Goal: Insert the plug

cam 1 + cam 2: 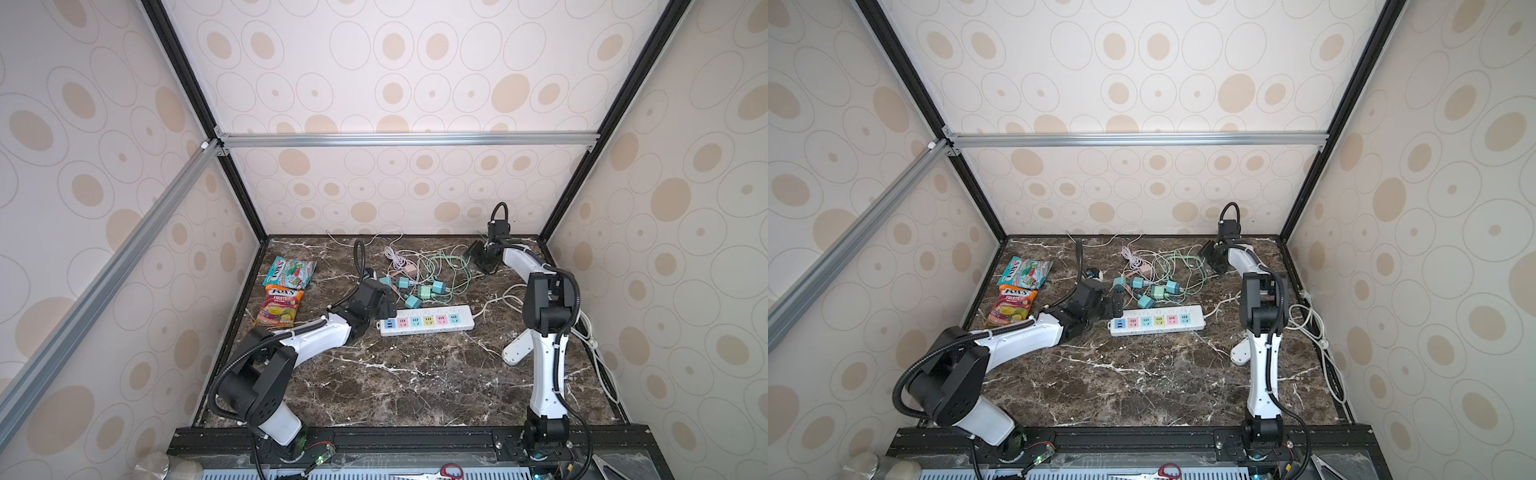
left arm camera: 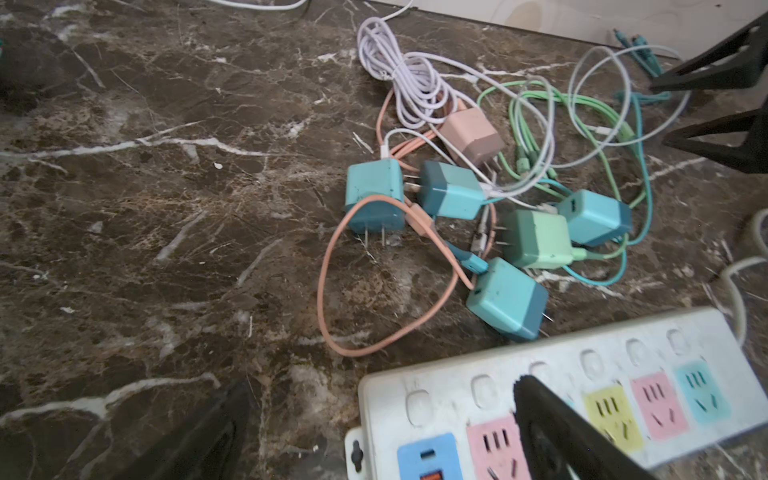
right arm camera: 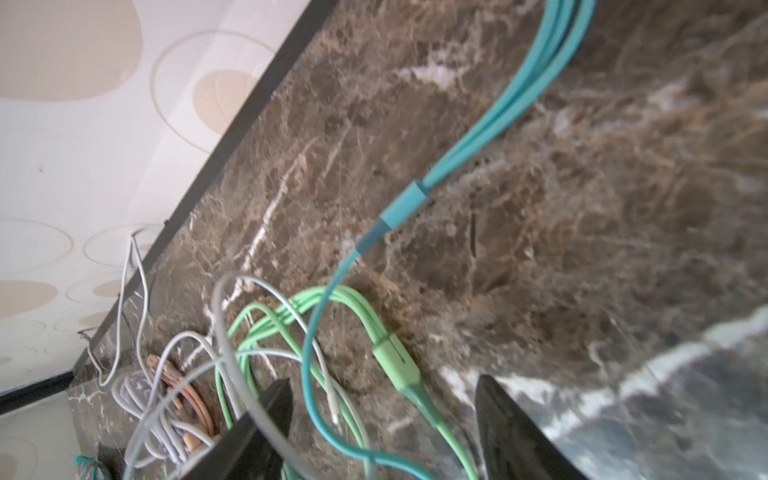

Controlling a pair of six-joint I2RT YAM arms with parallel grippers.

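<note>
A white power strip (image 1: 428, 320) (image 1: 1156, 321) (image 2: 582, 395) with coloured sockets lies mid-table. Behind it lie several loose plug cubes in tangled cables: a teal plug (image 2: 507, 303) (image 1: 412, 301) nearest the strip, a green one (image 2: 538, 239) and a pink one (image 2: 471, 135). My left gripper (image 1: 386, 305) (image 1: 1113, 307) (image 2: 382, 384) hangs open over the strip's left end, holding nothing. My right gripper (image 1: 482, 259) (image 1: 1212, 259) (image 3: 382, 390) is low at the back right, jaws apart, with a green cable (image 3: 399, 370) and a teal cable (image 3: 307, 374) lying between its fingers.
Two candy bags (image 1: 291, 272) (image 1: 279, 305) lie at the left edge. The strip's white cord (image 1: 511, 297) loops along the right side, near the right arm's base. Scissors (image 1: 449, 471) sit on the front rail. Walls enclose three sides.
</note>
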